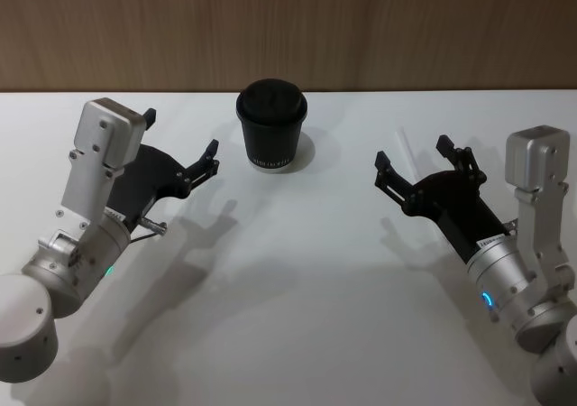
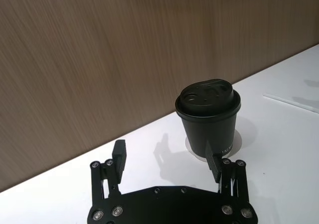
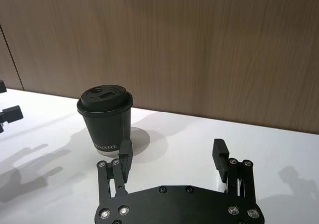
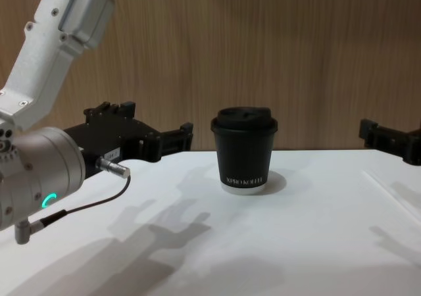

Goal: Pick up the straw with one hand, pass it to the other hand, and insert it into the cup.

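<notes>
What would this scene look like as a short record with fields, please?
Cup: black, domed lid on, upright on the white table near its far edge
Straw: white, lying flat on the table to the right of the cup, not yet picked up
Left claw: open, empty, held above the table to the left of the cup
Right claw: open, empty, tips close by the straw
Task state: nothing grasped, straw not in the cup
</notes>
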